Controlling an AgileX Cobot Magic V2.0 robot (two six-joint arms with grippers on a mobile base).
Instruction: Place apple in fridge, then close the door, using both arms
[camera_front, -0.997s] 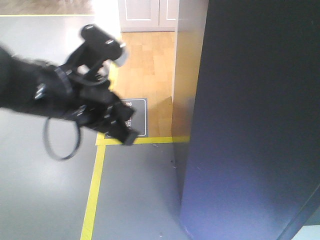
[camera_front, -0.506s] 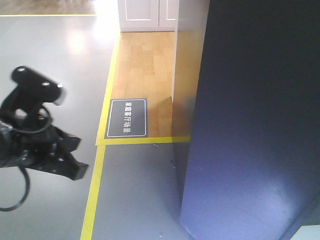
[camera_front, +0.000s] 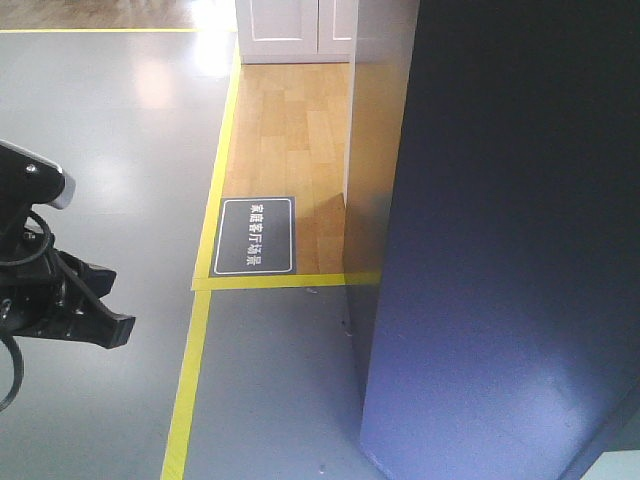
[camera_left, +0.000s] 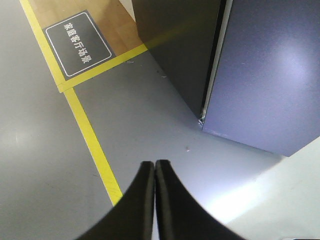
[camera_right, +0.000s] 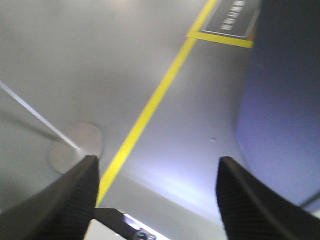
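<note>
The fridge's dark side wall (camera_front: 375, 180) (camera_left: 180, 45) stands at the right and mirrors the wood floor. Its door (camera_front: 510, 250) (camera_left: 270, 75) is the broad grey-blue face next to that wall, with only a thin white seam showing between them. No apple is in view. My left arm hangs low at the left edge of the front view, well away from the fridge. The left gripper (camera_front: 118, 328) (camera_left: 155, 162) is shut, its fingers pressed together with nothing between them, above the grey floor. My right gripper (camera_right: 157, 162) is open and empty over the floor beside the door.
Yellow tape lines (camera_front: 190, 380) cross the grey floor. A dark floor sign (camera_front: 255, 235) lies on the wood strip left of the fridge. White cabinet doors (camera_front: 295, 25) stand at the back. A round pale disc (camera_right: 75, 147) lies on the floor.
My left arm has swung down and to the left, from the upper middle of the front view to its left edge. The fridge and door look unchanged.
</note>
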